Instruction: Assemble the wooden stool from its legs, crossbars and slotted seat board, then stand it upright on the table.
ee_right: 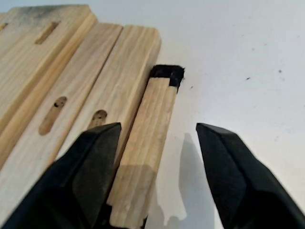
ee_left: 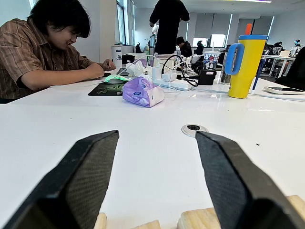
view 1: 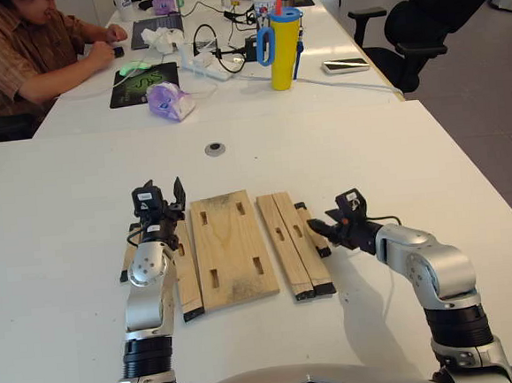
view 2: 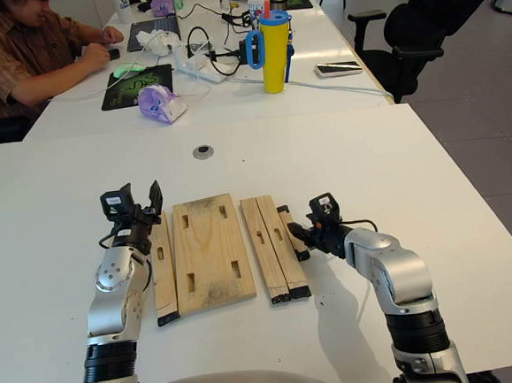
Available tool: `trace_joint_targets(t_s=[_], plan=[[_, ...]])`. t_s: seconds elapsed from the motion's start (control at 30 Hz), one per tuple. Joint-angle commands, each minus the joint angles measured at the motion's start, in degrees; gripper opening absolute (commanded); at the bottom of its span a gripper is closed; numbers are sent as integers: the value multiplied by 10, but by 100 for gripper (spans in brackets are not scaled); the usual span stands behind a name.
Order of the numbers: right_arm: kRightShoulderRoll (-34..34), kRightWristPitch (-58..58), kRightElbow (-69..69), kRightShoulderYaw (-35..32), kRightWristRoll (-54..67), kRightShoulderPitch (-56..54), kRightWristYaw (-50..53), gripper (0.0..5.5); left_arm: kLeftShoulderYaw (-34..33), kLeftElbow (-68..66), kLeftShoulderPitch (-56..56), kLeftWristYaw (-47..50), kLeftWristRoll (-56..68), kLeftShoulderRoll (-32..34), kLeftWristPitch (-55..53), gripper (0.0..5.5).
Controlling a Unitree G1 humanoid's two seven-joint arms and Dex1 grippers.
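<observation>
Pale wooden seat board [view 1: 233,248], black-tipped crossbar [ee_right: 145,143]

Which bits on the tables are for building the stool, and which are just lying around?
For the stool: slotted seat board, two slotted legs, short crossbar, another wooden piece beside the left arm.

Just lying about: yellow tumbler, purple tissue pack, phone, dark mouse mat.
</observation>
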State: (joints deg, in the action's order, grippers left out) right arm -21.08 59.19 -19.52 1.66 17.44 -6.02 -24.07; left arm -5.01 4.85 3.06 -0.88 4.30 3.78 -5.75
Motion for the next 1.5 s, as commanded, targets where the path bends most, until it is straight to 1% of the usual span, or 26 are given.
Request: trace_joint_targets(t_s=[0.03, 0.23, 0.43, 0.63, 0.77, 0.8, 0.83, 0.97, 1.07, 1.13, 1.2, 1.27, 1.37, 1.43, 1.5], plan=[[8, 7, 10, 1, 3, -16, 11, 294, -3, 1, 3, 3, -2, 1, -4, 299], [20, 11, 18, -10, 5, -24, 24, 294, -2, -1, 5, 3, -2, 1, -4, 299], [12, 6, 26, 1, -3, -11, 24, 294, 0, -4, 8, -1, -2, 3, -2, 299], [-17, 13, 18, 48, -9, 7, 3, 294, 0, -3, 8, -1, -2, 2, -2, 299], [-20, 19, 12, 66, -20, 11, 18, 294, -1, -1, 9, -3, -1, 4, -4, 299], [-18, 22, 13, 69, -26, 11, 28, 275, -2, -1, 11, -3, 0, 4, -6, 299], [-15, 27, 14, 72, -32, 12, 37, 271, -3, 1, 14, -3, 1, 4, -9, 299], [-4, 25, 21, 84, -56, 27, 73, 204, 2, 25, 21, -5, 5, 0, -29, 299], [20, 27, 26, 66, -59, 40, 98, 159, 6, 46, 35, -7, 9, 0, -54, 299], [51, 24, 35, 32, -48, 47, 114, 130, 5, 46, 59, -10, 18, 2, -88, 299], [70, -21, 48, 4, -48, 43, 128, 128, 2, 39, 86, -12, 34, -1, -128, 299], [70, -91, 61, -7, -63, 31, 134, 128, -4, 32, 111, -32, 78, -9, -175, 299], [95, -215, 74, -28, -49, -8, 114, 128, -21, 40, 144, -98, 202, -22, -273, 299], [115, -277, 81, -25, -36, -39, 92, 128, -30, 43, 169, -134, 276, -25, -330, 299], [121, -335, 84, 3, -42, -59, 62, 128, -50, 31, 202, -148, 347, -29, -387, 299]])
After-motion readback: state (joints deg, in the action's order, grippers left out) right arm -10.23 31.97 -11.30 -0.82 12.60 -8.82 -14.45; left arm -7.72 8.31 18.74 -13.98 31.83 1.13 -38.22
